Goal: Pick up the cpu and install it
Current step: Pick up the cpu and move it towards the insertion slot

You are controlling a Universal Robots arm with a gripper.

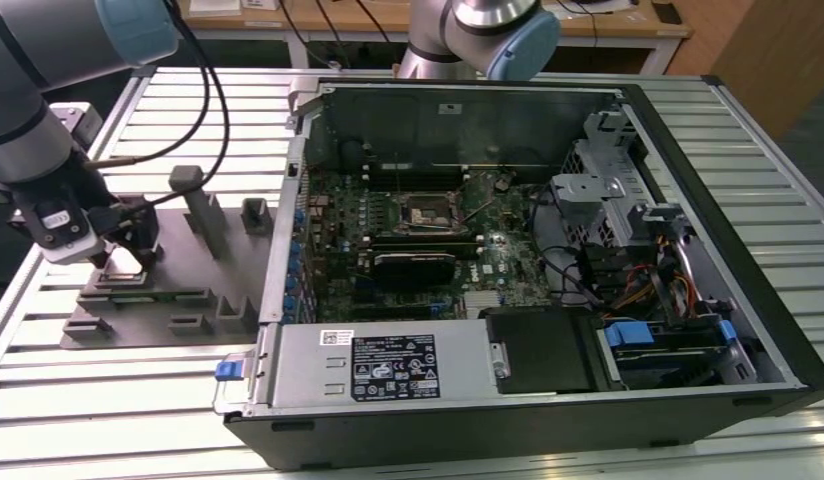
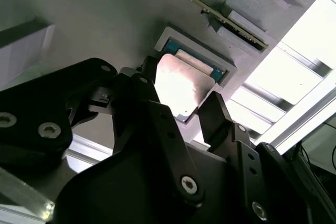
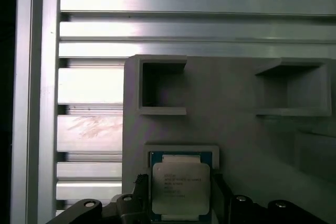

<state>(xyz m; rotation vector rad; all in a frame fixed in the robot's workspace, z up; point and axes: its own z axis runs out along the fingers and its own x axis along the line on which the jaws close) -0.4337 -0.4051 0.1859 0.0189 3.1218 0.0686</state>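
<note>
In the exterior view, a black two-fingered gripper (image 1: 123,262) on a grey robot arm (image 1: 39,140) is lowered onto a flat grey plastic tray (image 1: 145,322) with raised blocks. The tray lies on a slatted aluminium table (image 1: 65,400), at the exterior view's left. Just beside the tray, an open black computer case (image 1: 519,412) is laid on its side. A square dark motherboard socket (image 1: 423,213) with a metal frame is seen inside it, well apart from the gripper.

In the second wrist view, a small flat square cpu (image 2: 178,82) with a shiny silver metal top is seen in a shallow square recess of the tray (image 2: 105,19). The jaws are part open around it and it is not yet pinched, with one black finger (image 2: 218,114) on each side.

In the first wrist view, the cpu (image 3: 181,187) is seen low in the recess near the tray's edge. It is flanked closely by both fingertips (image 3: 219,184). Two empty square pockets are moulded into the tray (image 3: 236,129) beyond it.
</note>
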